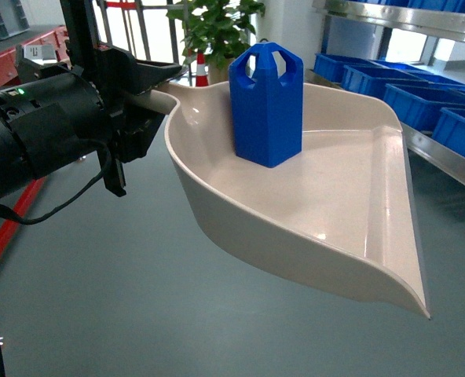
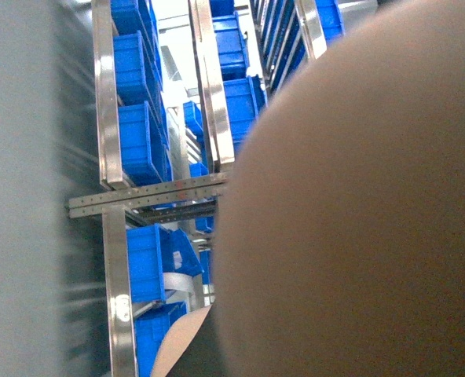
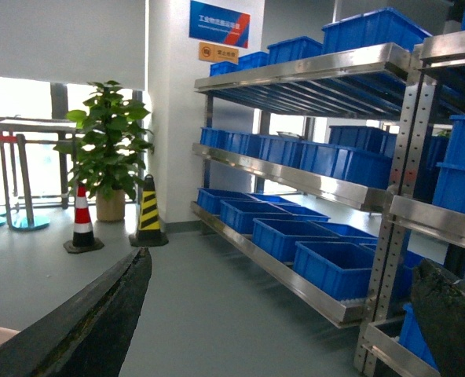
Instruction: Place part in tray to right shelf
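Part (image 1: 266, 102): blue jerrycan-shaped block, upright in the tray, toward the back wall near the handle end; handle loop with holes on top.
Tray (image 1: 338, 228): beige dustpan scoop, held up in the air above the grey floor (image 1: 122, 314), flat lip pointing near-right.
Left claw (image 1: 142, 98): black, clamped on the tray handle where it meets the scoop.
Left wrist view: mostly filled by the blurred tray underside (image 2: 358, 220); steel rack uprights and blue bins behind.
Right claw (image 3: 287, 314): jaws spread apart, nothing between the fingers (image 3: 99, 322).
Right shelf (image 3: 295, 271): stainless rack, right of the tray, rows of blue crates (image 3: 283, 232) on every level.
Background: potted plant (image 3: 111, 149), two striped cones (image 3: 148, 214) beside it, far left.
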